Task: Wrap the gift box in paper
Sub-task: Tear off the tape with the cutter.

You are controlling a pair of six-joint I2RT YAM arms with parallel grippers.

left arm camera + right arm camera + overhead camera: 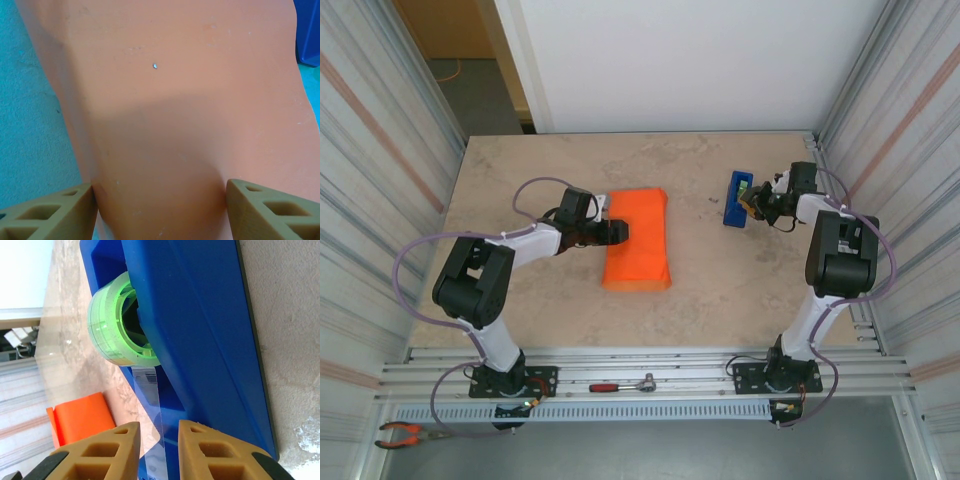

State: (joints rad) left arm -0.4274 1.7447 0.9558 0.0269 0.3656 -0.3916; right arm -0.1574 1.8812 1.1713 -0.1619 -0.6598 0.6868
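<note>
- Left gripper (160,186): in the left wrist view, its two tan lattice fingers (55,210) are set wide apart.
- Bright orange matte paper (165,100) fills the whole gap between them and meets both inner faces. You cannot tell whether the jaws squeeze it or merely rest against it.
- In the top view, read 12 o'clock as the far wall. The left gripper lies over the 9 o'clock edge of the low, orange-skinned gift box (640,255) and points toward 3 o'clock.
- The gift box lies near the centre of the beige stone-pattern table (720,290), with its long side running from 12 to 6 o'clock. The paper covers it, and you cannot tell where the sheet ends and the box skin begins.
- Right gripper (159,424): in the right wrist view, its jaws stand nearly together with a narrow gap between them.
- A clear tape strip (150,390) runs from the green tape roll (117,322) down into that gap. You cannot confirm that the jaws touch the strip.
- The tape roll sits in a blue plastic tape dispenser (200,315), which rests on the table just beyond the fingertips.
- In the top view, the right gripper is at the 3 o'clock side of the tape dispenser. The tape dispenser lies at 2 o'clock from the gift box, well apart from it.
- A red-handled ratchet wrench (625,384) lies on the aluminium rail (700,362) at 6 o'clock from the gift box.
- Orange-handled pliers (408,433) lie at 7 o'clock, in the near left corner.
</note>
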